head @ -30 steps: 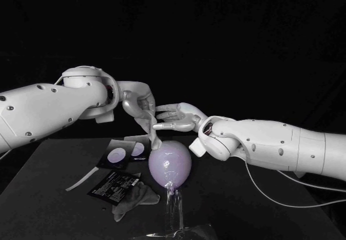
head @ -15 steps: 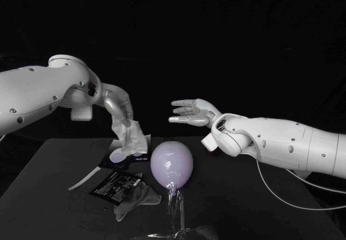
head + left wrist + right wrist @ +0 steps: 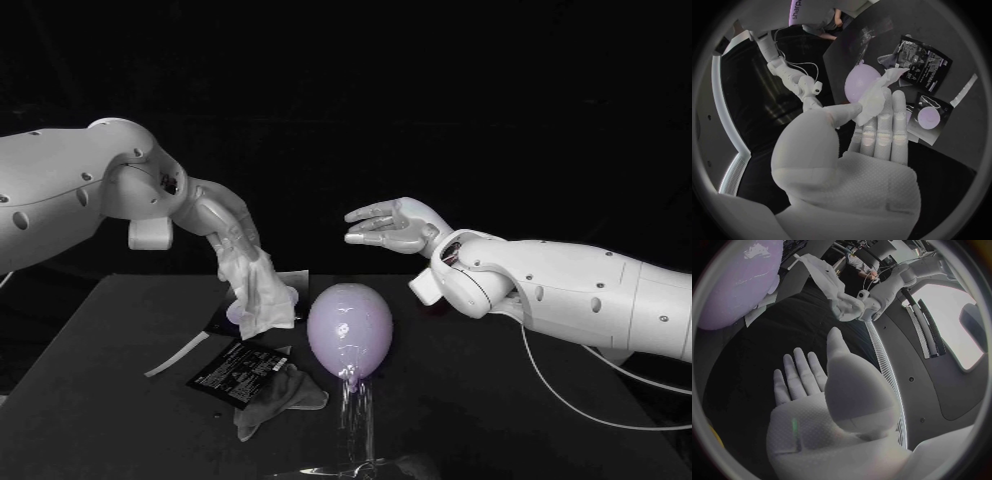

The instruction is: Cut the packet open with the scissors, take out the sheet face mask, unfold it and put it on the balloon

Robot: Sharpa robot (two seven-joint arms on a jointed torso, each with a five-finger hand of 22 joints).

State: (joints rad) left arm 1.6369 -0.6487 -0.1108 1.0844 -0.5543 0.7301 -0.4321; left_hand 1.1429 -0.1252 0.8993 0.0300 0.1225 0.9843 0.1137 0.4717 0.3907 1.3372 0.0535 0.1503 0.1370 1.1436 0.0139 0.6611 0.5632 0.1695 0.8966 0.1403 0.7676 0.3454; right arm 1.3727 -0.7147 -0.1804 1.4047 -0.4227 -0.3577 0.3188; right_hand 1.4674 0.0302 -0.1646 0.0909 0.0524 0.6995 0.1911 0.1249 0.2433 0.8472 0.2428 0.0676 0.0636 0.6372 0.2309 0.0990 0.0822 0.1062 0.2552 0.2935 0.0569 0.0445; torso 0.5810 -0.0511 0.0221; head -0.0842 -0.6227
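The lilac balloon [image 3: 349,330] stands upright on a clear stand [image 3: 355,425] at the table's middle. My left hand [image 3: 235,252] hangs just left of it and pinches the white sheet mask [image 3: 267,296], which dangles folded beside the balloon's upper left. The left wrist view has the mask [image 3: 878,96] between thumb and fingers of the left hand [image 3: 873,132], with the balloon [image 3: 859,82] beyond. My right hand [image 3: 389,226] is raised above and right of the balloon, fingers apart and empty. The right wrist view gives the same bare palm [image 3: 814,390], with the balloon [image 3: 736,285] beyond it.
The black cut packet [image 3: 234,372] lies front left of the balloon, a crumpled pale liner [image 3: 281,396] beside it. A cut-off strip [image 3: 176,353] lies further left. A black card with a lilac oval [image 3: 235,316] sits under the hanging mask.
The left hand held the mask above the balloon. The right hand has drawn back right. The left hand has swung left with the mask.
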